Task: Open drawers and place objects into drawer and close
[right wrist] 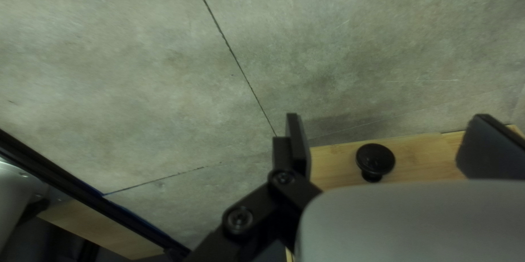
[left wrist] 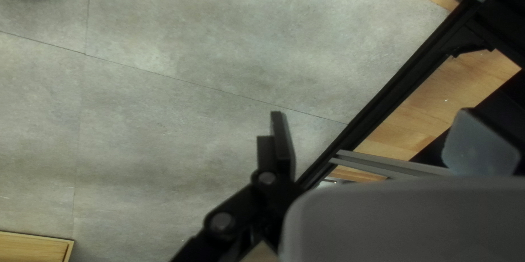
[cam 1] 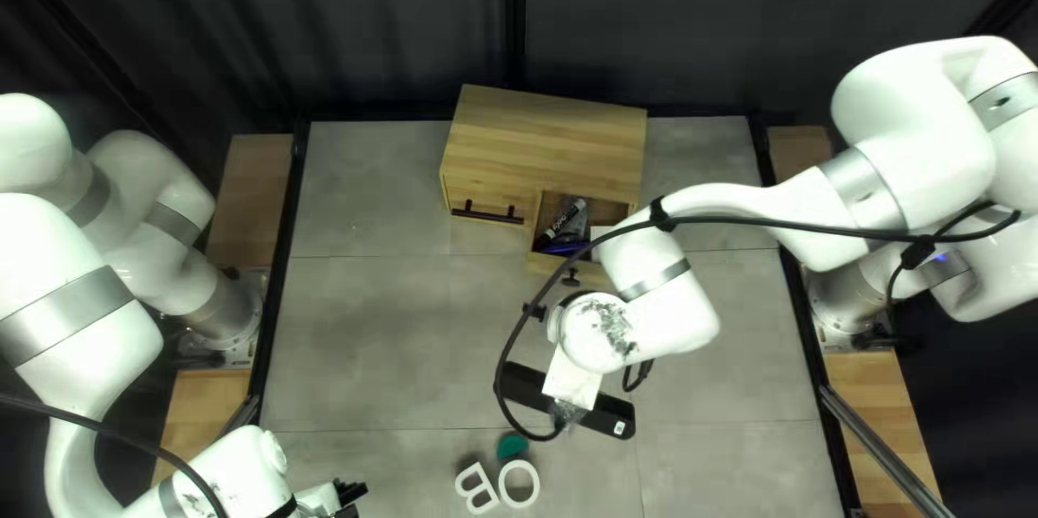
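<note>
"Where's the open drawer?"
"The open drawer (cam 1: 546, 264) is on the right side of the wooden box (cam 1: 546, 140), near the far edge of the table (cam 1: 378, 334). A black and white marker (cam 1: 564, 217) lies tilted inside, with a blue thing (cam 1: 562, 250) and a pale thing (cam 1: 601, 235)."

"What's on its front?"
"A round, shiny black knob (cam 1: 570, 280). The right gripper (cam 1: 534, 313) has its fingers apart, and the right wrist view shows the knob between them, with a gap on each side."

"Is anything in the way?"
"The right arm's big white wrist (cam 1: 649, 291) blocks some of the view. A bendy black cord (cam 1: 757, 221) crosses over a bit of the drawer too."

"And the other drawer?"
"The left drawer (cam 1: 465, 188) is closed. It has a straight black handle (cam 1: 487, 214)."

"What else is there?"
"Nearer us are a flat white B (cam 1: 476, 488) and a white O (cam 1: 519, 483), side by side. A small green thing (cam 1: 513, 445) is just beside the O. The left gripper (cam 1: 344, 496) is off to their left, fingers apart, holding nothing."

"What's it all made of?"
"The box is smooth yellow wood with stripy lines. The table is gray and blotchy, with thin straight lines. Behind it hangs a dark, wavy curtain (cam 1: 378, 21)."
</note>
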{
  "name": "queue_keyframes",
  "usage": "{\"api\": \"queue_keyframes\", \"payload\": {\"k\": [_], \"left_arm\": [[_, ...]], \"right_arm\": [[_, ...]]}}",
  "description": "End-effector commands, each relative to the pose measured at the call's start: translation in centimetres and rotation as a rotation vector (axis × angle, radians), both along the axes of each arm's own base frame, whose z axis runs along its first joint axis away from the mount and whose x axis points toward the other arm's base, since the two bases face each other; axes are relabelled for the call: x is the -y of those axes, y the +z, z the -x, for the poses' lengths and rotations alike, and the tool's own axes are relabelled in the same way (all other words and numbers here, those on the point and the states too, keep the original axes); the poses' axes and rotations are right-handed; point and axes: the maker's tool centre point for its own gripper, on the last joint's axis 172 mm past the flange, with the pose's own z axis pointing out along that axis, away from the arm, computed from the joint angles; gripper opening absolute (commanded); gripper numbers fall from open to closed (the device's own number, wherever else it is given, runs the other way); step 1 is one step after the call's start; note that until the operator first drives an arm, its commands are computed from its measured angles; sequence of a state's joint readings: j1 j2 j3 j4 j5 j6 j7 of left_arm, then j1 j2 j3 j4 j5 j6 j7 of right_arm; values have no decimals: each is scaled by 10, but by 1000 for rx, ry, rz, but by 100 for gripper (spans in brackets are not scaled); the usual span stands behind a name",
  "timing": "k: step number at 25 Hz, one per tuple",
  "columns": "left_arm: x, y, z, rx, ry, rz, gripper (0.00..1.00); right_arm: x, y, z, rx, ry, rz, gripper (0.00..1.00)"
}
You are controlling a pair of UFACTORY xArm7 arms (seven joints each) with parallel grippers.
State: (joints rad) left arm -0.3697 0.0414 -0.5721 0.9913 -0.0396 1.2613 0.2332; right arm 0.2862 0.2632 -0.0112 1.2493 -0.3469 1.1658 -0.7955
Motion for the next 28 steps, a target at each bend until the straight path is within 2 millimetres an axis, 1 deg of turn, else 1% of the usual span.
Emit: {"api": "queue_keyframes", "payload": {"k": [1, 8, 16, 19, 23, 28], "left_arm": [[0, 0, 0, 0, 0, 0, 100], [0, 0, 0, 0, 0, 0, 100], [0, 0, 0, 0, 0, 0, 100], [0, 0, 0, 0, 0, 0, 100], [0, 0, 0, 0, 0, 0, 100], [0, 0, 0, 0, 0, 0, 100]], "right_arm": [[10, -3, -3, -3, 23, 14, 100], [20, -8, -7, 15, 65, 25, 100], [30, -8, -8, 19, 103, 32, 100], [31, -10, -9, 20, 116, 27, 100], [34, -18, -9, 17, 134, 11, 100], [36, -19, -6, 6, 145, 3, 100]]}}
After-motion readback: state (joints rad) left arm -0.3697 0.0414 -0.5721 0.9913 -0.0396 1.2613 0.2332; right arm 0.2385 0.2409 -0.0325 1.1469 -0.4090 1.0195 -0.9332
